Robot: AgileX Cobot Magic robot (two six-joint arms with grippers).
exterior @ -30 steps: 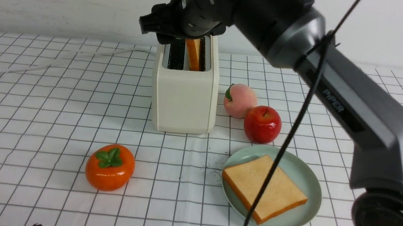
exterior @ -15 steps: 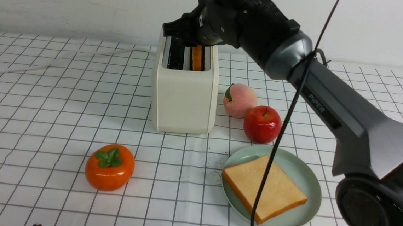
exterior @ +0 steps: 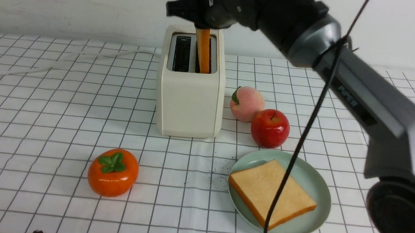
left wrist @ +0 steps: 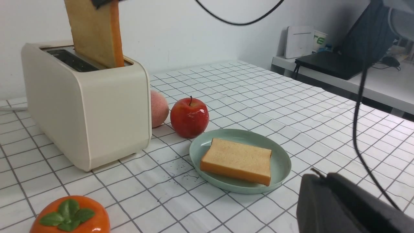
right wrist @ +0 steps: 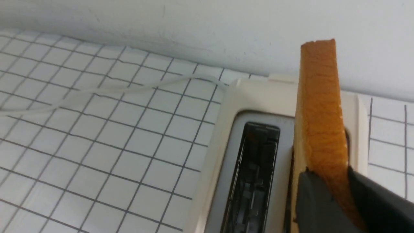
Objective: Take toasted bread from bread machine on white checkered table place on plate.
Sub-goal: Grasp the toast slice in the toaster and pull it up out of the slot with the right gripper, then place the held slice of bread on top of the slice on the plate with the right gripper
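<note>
Pinching the raised slice [exterior: 203,50] of toasted bread by its upper edge, my right hand [exterior: 203,25] presses its two dark fingers [right wrist: 310,200] against the slice's opposite faces. The slice stands nearly upright, crust edge towards the front camera. Its lower part sits inside one slot of the bread machine [exterior: 190,100] and most of its height is above the grey top panel. The neighbouring slot is dark and holds no bread.

The machine stands on the white checkered worktop [exterior: 46,120], close to the back wall. Its white power cord [exterior: 87,55] trails away from the machine's rear, on the side of the bare slot.

On the raised-slice side of the machine lies a peach [exterior: 246,104], with a red apple [exterior: 270,128] touching it a little nearer the camera. Nearer again, in front of the machine and on that same side, is the mint-green plate [exterior: 312,178]. The second slice [exterior: 271,194] lies flat on it, face up. An orange persimmon [exterior: 113,172] rests in front of the machine's opposite corner, well apart from the plate.

A black cable [exterior: 300,145] hangs from my right arm and crosses the plate in the front view.

Of my left hand [left wrist: 343,207] I see only a dark part at the edge of the left wrist view, but it is nearly closed.
</note>
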